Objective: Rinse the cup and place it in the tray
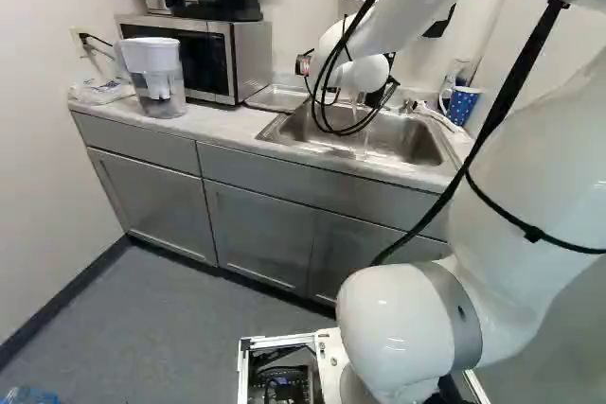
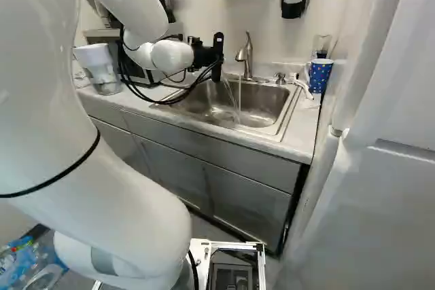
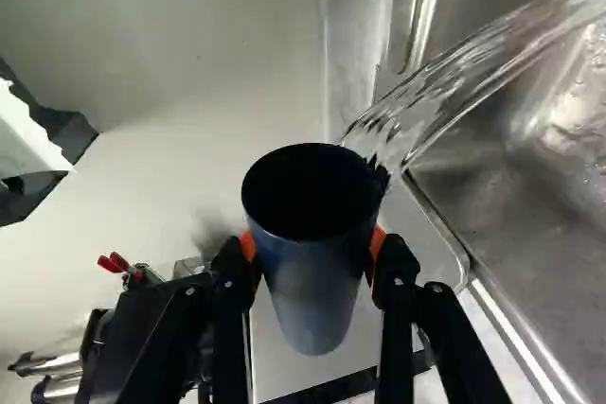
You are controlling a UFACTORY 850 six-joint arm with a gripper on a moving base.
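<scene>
The end effector (image 3: 315, 254) grips the dark blue tumbler (image 3: 314, 295), its orange pads (image 3: 248, 245) against opposite sides of the wall, while water streams at the rim. The tumbler is probably light and stiff, slick when wet; mid-wall is the sensible hold. No lettering shows on it. From the end effector, the right base view puts the faucet (image 2: 246, 56) at three o'clock, the sink (image 2: 262, 105) at five; the left puts the likely tray (image 1: 276, 98) at nine.

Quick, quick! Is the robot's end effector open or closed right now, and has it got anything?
End effector: closed, holding the cup between its two orange pads.
</scene>
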